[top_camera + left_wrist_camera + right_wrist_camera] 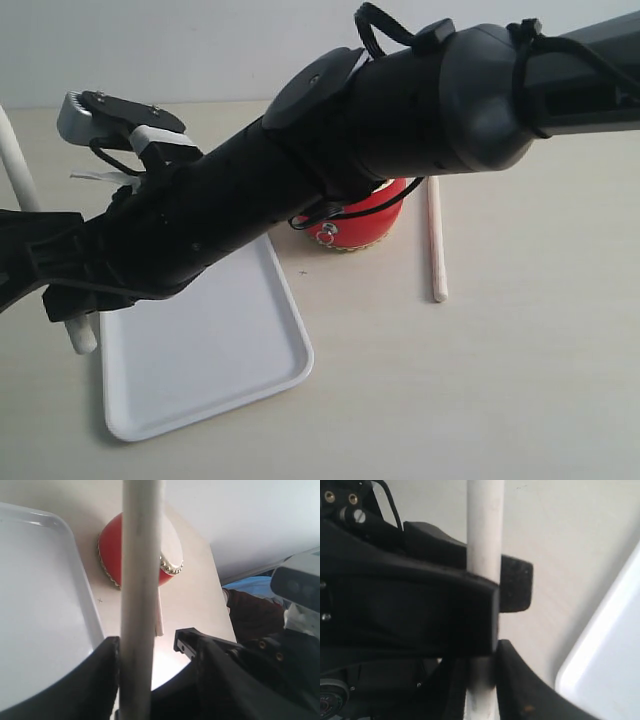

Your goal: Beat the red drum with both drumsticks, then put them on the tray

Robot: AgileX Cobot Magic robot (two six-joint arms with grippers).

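The red drum stands upright on the table, and in the exterior view the right arm crossing in front hides most of it. Just beside the drum, on its right in that view, the loose drumstick lies flat on the table. On the drum's other side is the tray, close to the drum but not touching it. Across the tray from the drum, well away from it, the held drumstick stands nearly upright.

The table is a plain pale beige. Behind the drum rises a bare light wall.

The left wrist view shows the drum partly hidden by the held drumstick, with its cream skin and gold studs. The loose drumstick is next to it and the tray is off to one side. That view also shows blurred blue and dark red shapes past the table's edge. The held drumstick runs between the fingers of the left gripper. One finger lies against the stick and a sliver of table shows by the other fingertip, so I cannot tell whether it is clamping.

The right wrist view shows only the held drumstick, a corner of the tray and the grippers. The right gripper has a finger pressed to each side of the stick and is closed on it.
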